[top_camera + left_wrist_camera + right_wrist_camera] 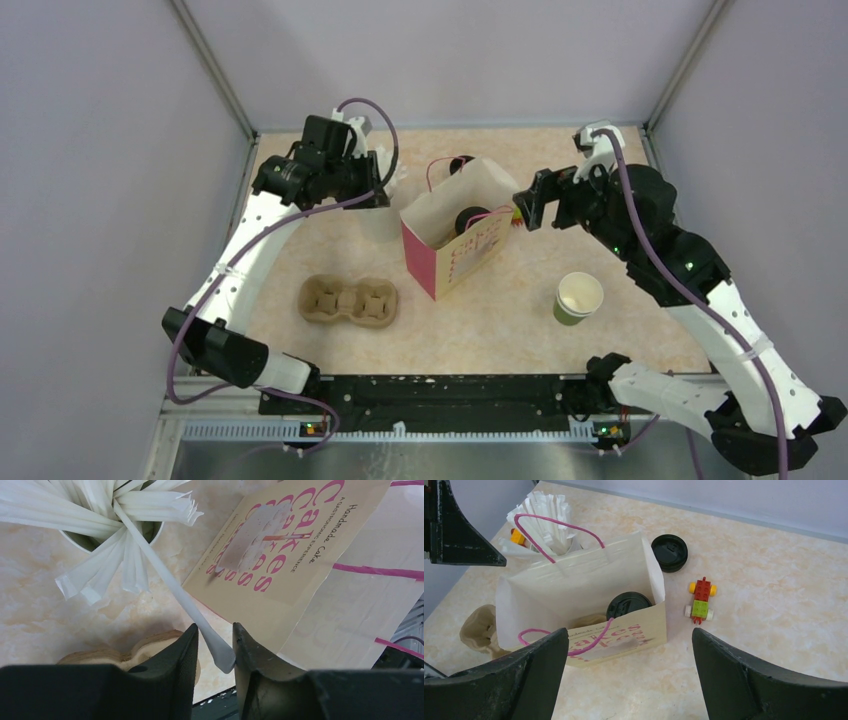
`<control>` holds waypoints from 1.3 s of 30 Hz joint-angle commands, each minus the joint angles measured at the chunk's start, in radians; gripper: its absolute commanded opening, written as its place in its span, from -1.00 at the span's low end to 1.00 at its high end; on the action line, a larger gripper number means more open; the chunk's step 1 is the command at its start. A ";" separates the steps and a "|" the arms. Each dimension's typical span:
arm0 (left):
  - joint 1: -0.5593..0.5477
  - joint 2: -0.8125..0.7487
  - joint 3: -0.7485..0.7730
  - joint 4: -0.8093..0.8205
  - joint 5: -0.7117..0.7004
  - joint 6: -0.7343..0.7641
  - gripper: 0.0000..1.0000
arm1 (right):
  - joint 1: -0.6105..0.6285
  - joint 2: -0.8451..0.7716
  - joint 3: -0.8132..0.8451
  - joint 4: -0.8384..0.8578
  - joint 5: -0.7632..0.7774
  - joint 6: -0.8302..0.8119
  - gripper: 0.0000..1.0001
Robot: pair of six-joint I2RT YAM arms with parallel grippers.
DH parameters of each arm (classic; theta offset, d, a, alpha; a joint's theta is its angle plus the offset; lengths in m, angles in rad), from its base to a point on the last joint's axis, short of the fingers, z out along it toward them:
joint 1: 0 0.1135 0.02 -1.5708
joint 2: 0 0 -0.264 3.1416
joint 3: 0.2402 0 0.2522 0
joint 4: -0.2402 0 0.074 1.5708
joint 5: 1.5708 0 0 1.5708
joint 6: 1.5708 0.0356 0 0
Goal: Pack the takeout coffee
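Note:
The takeout coffee [468, 218], of which only the black lid shows, stands inside the open cream paper bag [450, 245] with pink lettering. The right wrist view shows the lid [629, 605] inside the bag [624, 635]. My right gripper [525, 208] hovers just right of the bag's rim, its jaws wide open and empty [630, 632]. My left gripper [383, 190] is behind the bag's left side at the cup of white straws [112, 527]. Its fingers stand narrowly apart [215, 630] around the end of one straw [220, 652], which touches only the right finger.
A brown pulp cup carrier [348, 301] lies front left of the bag. A green-sided paper cup [578, 298] stands open at the right. A spare black lid [669, 553] lies behind the bag, and a small brick toy [700, 600] to its right. Walls enclose the table.

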 commanded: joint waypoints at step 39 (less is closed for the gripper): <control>0.000 -0.269 0.287 0.345 0.310 -0.026 -1.00 | 0.000 0.045 0.003 0.267 0.040 0.026 0.78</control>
